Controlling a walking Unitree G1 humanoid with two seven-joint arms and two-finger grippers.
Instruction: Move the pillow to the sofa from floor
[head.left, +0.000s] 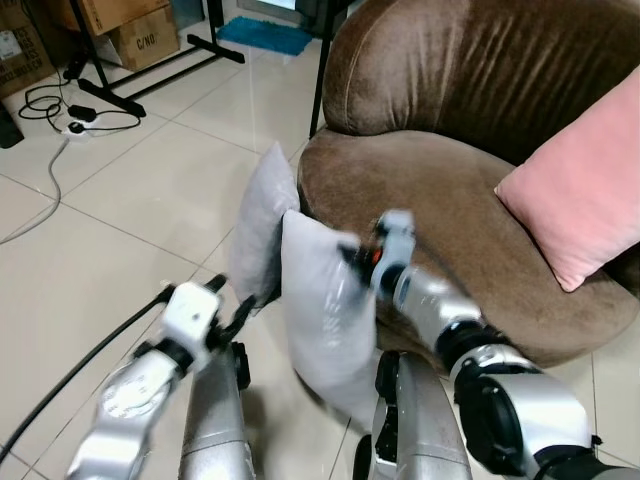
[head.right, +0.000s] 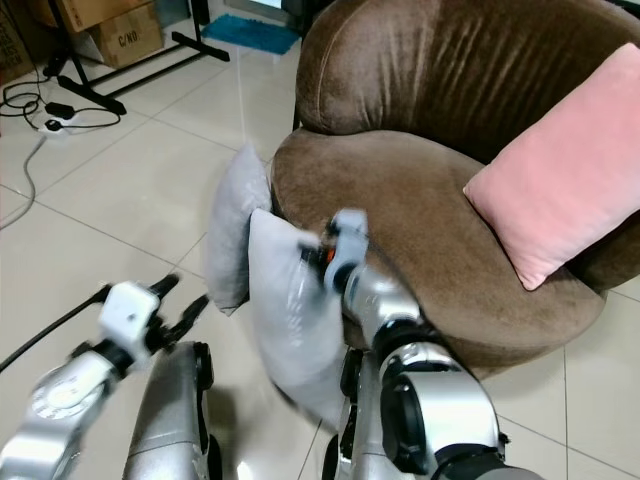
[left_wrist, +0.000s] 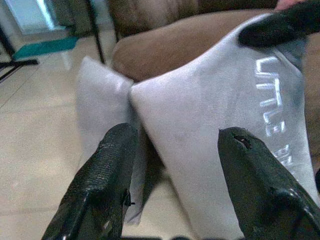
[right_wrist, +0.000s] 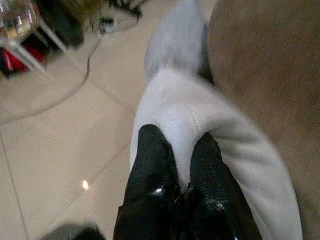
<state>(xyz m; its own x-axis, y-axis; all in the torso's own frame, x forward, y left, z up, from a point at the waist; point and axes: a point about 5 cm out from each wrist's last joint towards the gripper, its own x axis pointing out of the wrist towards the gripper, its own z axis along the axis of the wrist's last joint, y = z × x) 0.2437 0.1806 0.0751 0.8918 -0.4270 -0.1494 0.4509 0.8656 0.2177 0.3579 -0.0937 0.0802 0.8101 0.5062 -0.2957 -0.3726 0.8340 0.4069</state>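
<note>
A grey pillow (head.left: 325, 320) stands on edge in front of the brown sofa (head.left: 440, 190), its lower part blurred. My right gripper (right_wrist: 182, 160) is shut on its upper edge, pinching a fold of fabric; the head views show that gripper (head.left: 360, 262) at the pillow's top, beside the seat. A second grey pillow (head.left: 265, 225) leans upright against the sofa front, just behind the first. My left gripper (left_wrist: 175, 155) is open, its fingers (left_wrist: 107, 185) pointing at the two pillows from the floor side without touching them; it also appears low down (head.left: 235, 318).
A pink pillow (head.left: 585, 190) rests on the sofa seat at the right. Back left are cardboard boxes (head.left: 125, 30), black stand legs (head.left: 150, 75), a power strip with cables (head.left: 75, 122) and a teal mat (head.left: 265, 35). A black cable (head.left: 80, 370) trails along my left arm.
</note>
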